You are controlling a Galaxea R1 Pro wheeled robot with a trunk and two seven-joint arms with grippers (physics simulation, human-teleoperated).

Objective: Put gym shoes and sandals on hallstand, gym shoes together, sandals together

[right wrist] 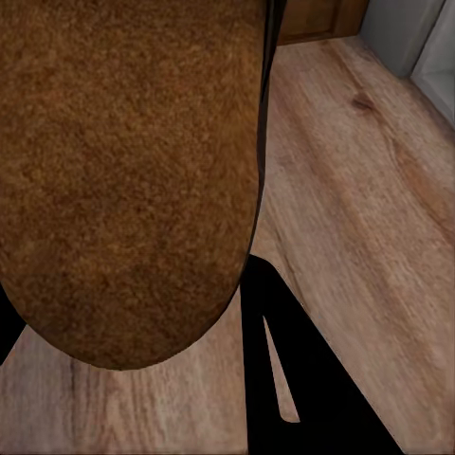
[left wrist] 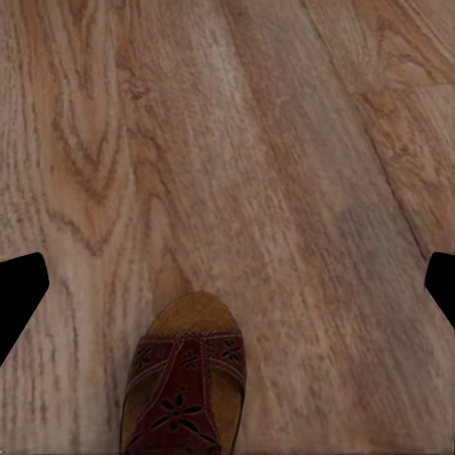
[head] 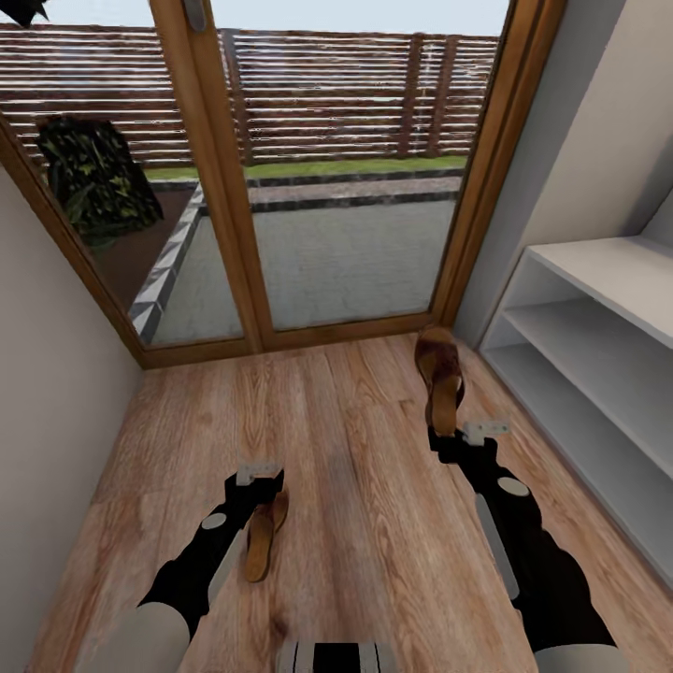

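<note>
Holding one sandal [head: 441,377] clamped in our right fingers [head: 447,432], beside hallstand [head: 598,327]; our left fingers [left wrist: 21,294] apart above second sandal [left wrist: 185,389] on floor [head: 355,486].

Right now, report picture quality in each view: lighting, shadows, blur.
Head view: flat, even light, wide-angle bend at the door frame, soft render.
Left wrist view: sandal and floor fairly sharp, no glare.
Right wrist view: held sandal very close and grainy; black gripper finger against the floor.
</note>
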